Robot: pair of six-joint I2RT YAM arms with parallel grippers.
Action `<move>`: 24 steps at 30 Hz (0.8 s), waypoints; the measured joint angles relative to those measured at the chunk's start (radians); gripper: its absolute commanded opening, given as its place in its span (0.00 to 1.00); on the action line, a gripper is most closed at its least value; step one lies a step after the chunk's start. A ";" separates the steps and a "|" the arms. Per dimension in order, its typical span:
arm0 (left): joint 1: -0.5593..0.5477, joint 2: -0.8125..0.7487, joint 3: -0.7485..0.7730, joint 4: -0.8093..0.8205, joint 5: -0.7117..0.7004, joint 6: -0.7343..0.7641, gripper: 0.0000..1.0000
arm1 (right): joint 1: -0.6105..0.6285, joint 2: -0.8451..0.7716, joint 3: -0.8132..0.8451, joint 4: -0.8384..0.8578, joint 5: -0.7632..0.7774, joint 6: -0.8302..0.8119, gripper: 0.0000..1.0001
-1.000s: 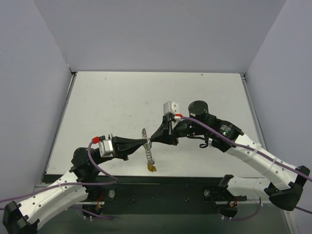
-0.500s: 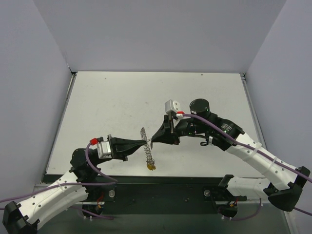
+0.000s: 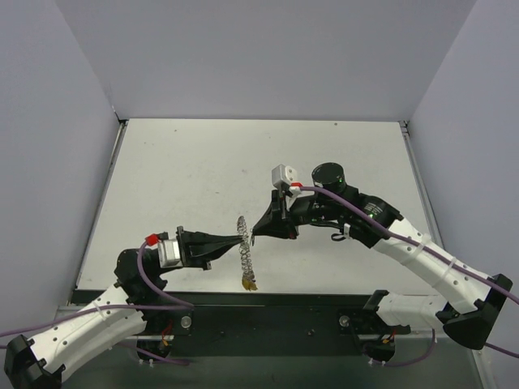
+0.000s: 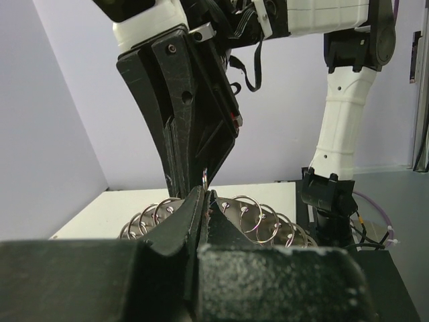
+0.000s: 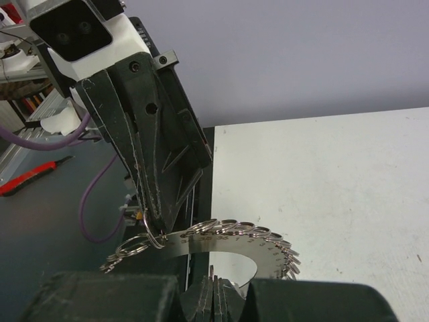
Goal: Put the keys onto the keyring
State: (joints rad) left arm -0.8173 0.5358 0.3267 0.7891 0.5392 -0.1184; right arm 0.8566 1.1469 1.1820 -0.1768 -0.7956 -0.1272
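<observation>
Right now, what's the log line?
left pincer: shut on keyring | right pincer: shut on small key | yellow key: hanging below

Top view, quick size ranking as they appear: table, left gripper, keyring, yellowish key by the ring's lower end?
1. table, by far the largest.
2. left gripper and keyring: about alike in length, so not ranked.
3. yellowish key, smallest.

Silvery coiled keyring [image 3: 245, 254], yellow key [image 3: 250, 283] below

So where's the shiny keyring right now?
In the top view the keyring is near the front edge of the table, just left of centre, pinched between the left fingers.
</observation>
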 measured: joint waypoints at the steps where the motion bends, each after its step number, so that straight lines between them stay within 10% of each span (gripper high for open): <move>1: 0.000 0.002 0.000 0.000 0.000 0.000 0.00 | 0.000 -0.003 0.000 -0.001 -0.001 0.000 0.00; 24: 0.000 0.031 0.000 -0.046 -0.038 0.026 0.00 | 0.009 -0.033 0.055 -0.018 -0.032 -0.004 0.00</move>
State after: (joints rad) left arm -0.8173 0.5671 0.3267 0.7429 0.5014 -0.0921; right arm 0.8654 1.1137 1.2369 -0.1947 -0.8276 -0.1310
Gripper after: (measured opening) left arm 0.024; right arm 0.026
